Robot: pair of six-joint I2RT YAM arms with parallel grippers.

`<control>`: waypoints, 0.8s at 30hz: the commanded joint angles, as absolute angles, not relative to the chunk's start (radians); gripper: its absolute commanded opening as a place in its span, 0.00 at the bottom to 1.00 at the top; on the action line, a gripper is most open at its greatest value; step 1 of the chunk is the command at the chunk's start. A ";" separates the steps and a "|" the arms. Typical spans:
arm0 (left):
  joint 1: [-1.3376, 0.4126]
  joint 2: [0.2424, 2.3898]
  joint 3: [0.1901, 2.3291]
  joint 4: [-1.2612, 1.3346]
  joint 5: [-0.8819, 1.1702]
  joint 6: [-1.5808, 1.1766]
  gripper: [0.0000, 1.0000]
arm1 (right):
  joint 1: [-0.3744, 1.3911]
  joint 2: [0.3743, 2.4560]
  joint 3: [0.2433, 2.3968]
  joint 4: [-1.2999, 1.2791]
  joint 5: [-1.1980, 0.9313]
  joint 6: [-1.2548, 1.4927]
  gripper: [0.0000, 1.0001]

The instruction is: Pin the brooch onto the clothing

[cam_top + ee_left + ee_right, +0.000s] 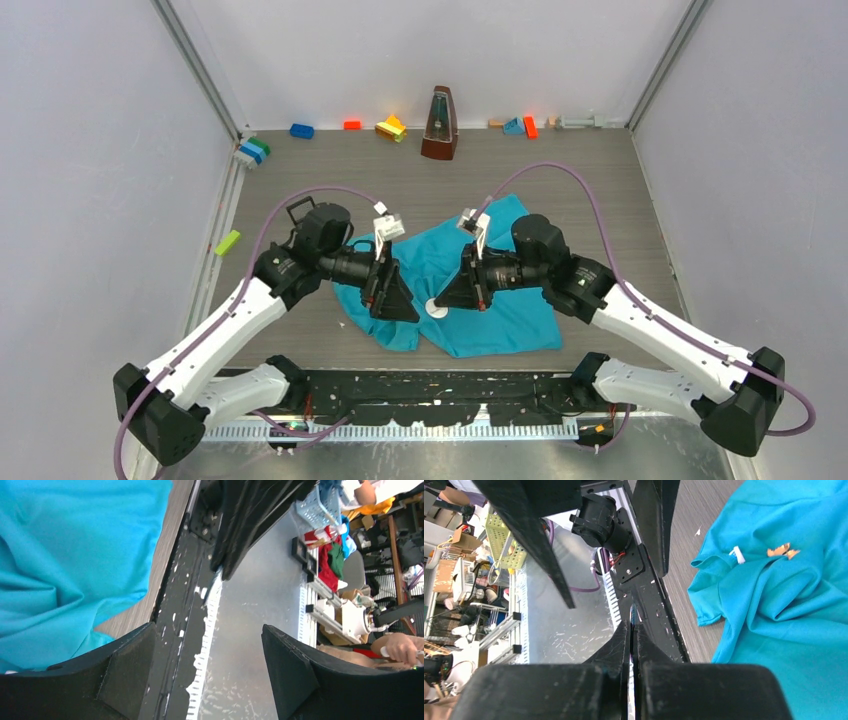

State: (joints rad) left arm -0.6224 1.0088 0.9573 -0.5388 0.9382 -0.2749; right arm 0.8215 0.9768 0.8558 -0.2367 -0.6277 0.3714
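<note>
Top external shows left jaws released, right jaws clenched, both above the clothing [505, 322].

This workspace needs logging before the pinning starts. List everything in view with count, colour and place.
T-shirt: one, teal-blue, crumpled at the table's centre.
Neck label: one, white, at the shirt's collar.
Orange bits: a couple, orange, on the shirt beside the label.
Small disc: one, white, in the right gripper's fingertips, above the shirt.
Metronome: one, brown, far edge, centre.
Toy blocks: several, blue, orange, yellow, green, along the far wall.
Lime block: one, left edge.
Table: one, grey wood grain.
Arms: two, white and black, near edge.
Left gripper: one, black, open, at the shirt's left side.
Right gripper: one, black, shut on the small disc.
</note>
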 commanded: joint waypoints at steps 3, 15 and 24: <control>-0.628 1.020 0.890 -0.525 0.951 -0.236 0.74 | 0.822 1.013 0.951 -0.320 -0.681 0.417 0.01; -0.673 1.061 0.810 -0.243 1.053 -0.420 0.51 | 0.823 1.090 1.004 -0.328 -0.770 0.448 0.01; -0.674 1.068 0.781 -0.145 1.099 -0.497 0.30 | 0.822 1.104 1.002 -0.323 -0.804 0.447 0.01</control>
